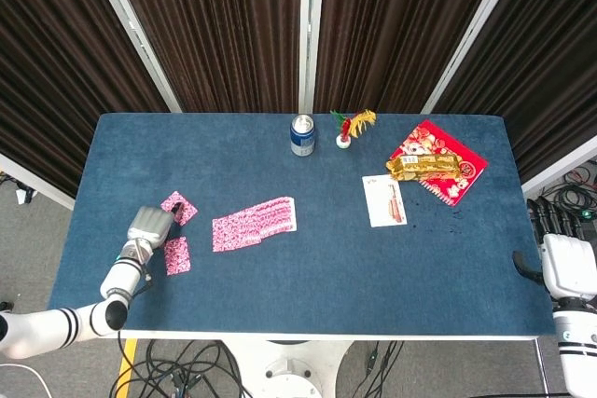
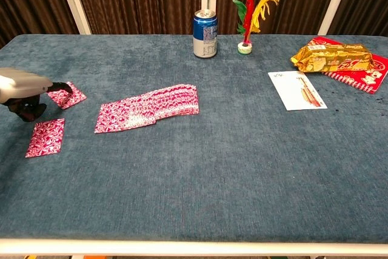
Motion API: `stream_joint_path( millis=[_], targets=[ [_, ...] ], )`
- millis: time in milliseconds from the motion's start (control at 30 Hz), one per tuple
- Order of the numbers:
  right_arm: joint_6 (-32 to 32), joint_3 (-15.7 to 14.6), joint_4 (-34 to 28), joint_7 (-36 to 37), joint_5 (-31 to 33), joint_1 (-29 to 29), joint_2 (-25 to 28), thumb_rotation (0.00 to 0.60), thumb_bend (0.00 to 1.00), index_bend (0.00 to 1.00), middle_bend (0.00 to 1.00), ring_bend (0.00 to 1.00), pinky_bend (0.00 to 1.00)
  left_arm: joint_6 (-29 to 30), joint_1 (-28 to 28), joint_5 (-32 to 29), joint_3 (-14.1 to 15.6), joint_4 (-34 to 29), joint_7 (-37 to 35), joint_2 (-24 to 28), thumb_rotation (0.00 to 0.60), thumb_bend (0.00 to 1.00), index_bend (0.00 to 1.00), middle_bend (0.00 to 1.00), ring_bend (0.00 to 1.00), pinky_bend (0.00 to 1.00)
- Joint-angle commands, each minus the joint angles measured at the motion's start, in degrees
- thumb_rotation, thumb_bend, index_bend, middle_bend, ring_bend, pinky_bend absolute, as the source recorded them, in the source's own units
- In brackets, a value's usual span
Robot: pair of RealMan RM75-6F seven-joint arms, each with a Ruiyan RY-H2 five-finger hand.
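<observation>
**Left hand on a single card, spread off to its right**

The grey left hand [image 2: 24,89] sat low at the table's left edge, a dark fingertip [image 2: 64,88] pressing the near corner of a lone red-and-white patterned playing card [image 2: 66,96] lying flat just right of it. Nothing was gripped; the other fingers were curled under, and how far I couldn't tell. A second single card [image 2: 45,137] lay just in front of the hand. The fanned row of matching cards [image 2: 148,108] stretched away further right, long axis left-to-right, well within this hand's side. The right hand [image 1: 560,272] hung off the table's far right edge, its fingers hidden.
</observation>
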Motion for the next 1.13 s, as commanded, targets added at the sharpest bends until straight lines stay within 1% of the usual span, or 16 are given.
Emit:
stream_joint_path(
  millis=[33,233,400,500,533,567,633,667,700,733,767,800,833,867,967,1133],
  targets=[
    [0.2,0.0,-0.1,0.0,0.0,-0.1,0.1,0.6,0.27,0.0,0.0,0.0,0.0,-0.1,-0.3,-0.2,-0.2,0.5,-0.2,0.0,0.6,0.71,0.06,0.93,0.93,0.89],
    [0.5,0.1,-0.3,0.3,-0.1,-0.2,0.3,0.6,0.27,0.0,0.0,0.0,0.0,4.5,0.0,3.7,-1.3,-3.8,-1.5,1.9,0.6,0.71,0.06,0.93,0.93,0.88],
    [0.5,0.1,-0.3,0.7,-0.4,-0.2,0.4,0.6,0.27,0.0,0.0,0.0,0.0,13.5,2.5,11.4,-2.4,-10.0,-4.0,4.6,0.6,0.7,0.06,0.91,0.91,0.85],
    [0.7,0.1,-0.3,1.0,-0.7,-0.3,0.4,0.6,0.27,0.0,0.0,0.0,0.0,19.0,5.1,17.0,-2.2,-12.4,-6.7,6.0,0.6,0.63,0.06,0.82,0.81,0.77],
    [0.8,0.1,-0.3,1.1,-0.9,-0.3,0.4,0.6,0.27,0.0,0.0,0.0,0.0,20.5,6.0,18.7,-2.0,-12.8,-7.6,6.3,0.6,0.6,0.06,0.75,0.75,0.73],
    [0.9,0.1,-0.3,1.1,-1.0,-0.3,0.4,0.6,0.27,0.0,0.0,0.0,0.0,22.0,6.9,20.4,-1.7,-13.3,-8.5,6.7,0.6,0.56,0.06,0.64,0.63,0.66],
    [1.1,0.0,-0.4,1.4,-1.5,-0.4,0.3,0.6,0.27,0.0,0.0,0.0,0.0,25.8,9.3,24.0,-1.1,-13.5,-11.0,7.2,0.6,0.49,0.06,0.39,0.34,0.5],
    [1.3,0.0,-0.4,1.5,-1.7,-0.4,0.3,0.6,0.27,0.0,0.0,0.0,0.0,27.9,10.6,25.8,-1.0,-13.3,-12.3,7.2,0.6,0.44,0.06,0.24,0.17,0.38],
    [1.4,-0.2,-0.4,1.7,-2.3,-0.4,0.3,0.6,0.26,0.0,0.0,0.0,0.0,30.9,12.3,28.2,-0.8,-12.9,-14.4,6.9,0.599,0.39,0.06,0.13,0.08,0.28],
    [1.3,-0.4,-0.3,2.0,-2.9,-0.4,0.5,0.6,0.25,0.0,0.0,0.0,0.0,33.4,13.7,30.1,-0.6,-12.4,-15.9,6.6,0.578,0.35,0.06,0.06,0.03,0.19],
    [1.2,-0.6,-0.3,2.6,-3.7,-0.4,0.7,0.6,0.23,0.0,0.0,0.0,0.0,35.8,15.1,31.9,-0.4,-11.9,-17.2,6.3,0.533,0.29,0.06,0.01,0.0,0.12],
    [1.3,-0.8,-0.2,3.5,-4.6,-0.4,0.8,0.6,0.21,0.0,0.0,0.0,0.0,38.7,16.9,33.9,-0.1,-11.3,-18.7,5.8,0.48,0.25,0.06,0.0,0.0,0.07],
    [1.5,-0.9,0.0,4.0,-5.2,-0.5,0.9,0.6,0.18,0.0,0.0,0.0,0.0,40.5,18.1,35.1,0.2,-10.8,-19.6,5.6,0.415,0.21,0.06,0.0,0.0,0.05],
    [1.7,-1.0,0.2,4.6,-5.8,-0.6,0.8,0.6,0.17,0.0,0.0,0.0,0.0,41.7,19.3,35.8,0.6,-10.6,-20.2,5.6,0.377,0.18,0.06,0.0,0.0,0.04],
    [2.5,-1.2,0.7,6.1,-7.1,-0.9,0.6,0.6,0.15,0.0,0.0,0.0,0.0,44.0,22.5,37.0,1.4,-11.9,-21.6,6.6,0.35,0.15,0.06,0.0,0.0,0.03],
    [2.7,-1.6,1.4,5.4,-6.8,-1.2,-0.4,0.6,0.15,0.0,0.0,0.0,0.0,44.7,25.7,38.4,2.1,-13.5,-23.2,9.5,0.346,0.15,0.06,0.0,0.0,0.03]
  ],
)
